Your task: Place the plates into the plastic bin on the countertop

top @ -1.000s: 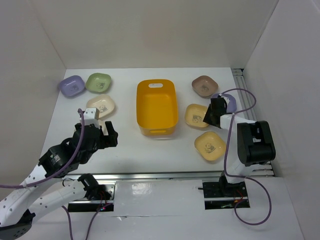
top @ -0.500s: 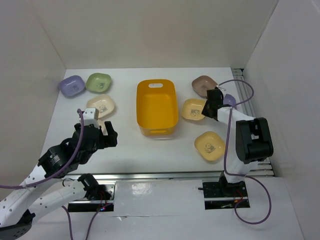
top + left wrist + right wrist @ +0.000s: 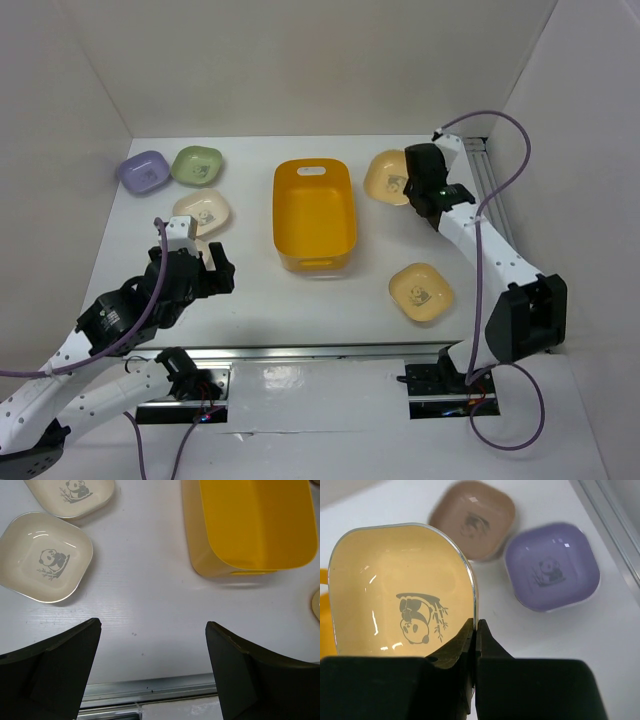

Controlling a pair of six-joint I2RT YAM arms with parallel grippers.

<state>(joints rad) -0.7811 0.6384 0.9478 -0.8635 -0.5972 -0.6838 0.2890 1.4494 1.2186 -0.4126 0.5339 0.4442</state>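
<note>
Lower left of the top view, the left gripper hangs empty over the countertop, jaws spread, beside a cream plate. Upper right, the right gripper pinches a pale yellow plate by its rim. The plastic bin lies just left, its long axis running up the frame.

White tabletop, matte, walled in on three sides. Yellow-orange plastic bin sits upright mid-surface, long axis running near to far. Far left: lilac plate and green plate just beside each other. Nearer, cream plate; a second cream plate lies close to it on the near side, mostly hidden in the top view, clear in the left wrist view. Right of the bin, near side: pale yellow plate, alone. Far right: brown plate and second lilac plate almost touching. All plates but the one in the right gripper rest flat, open side up, panda prints showing.
</note>
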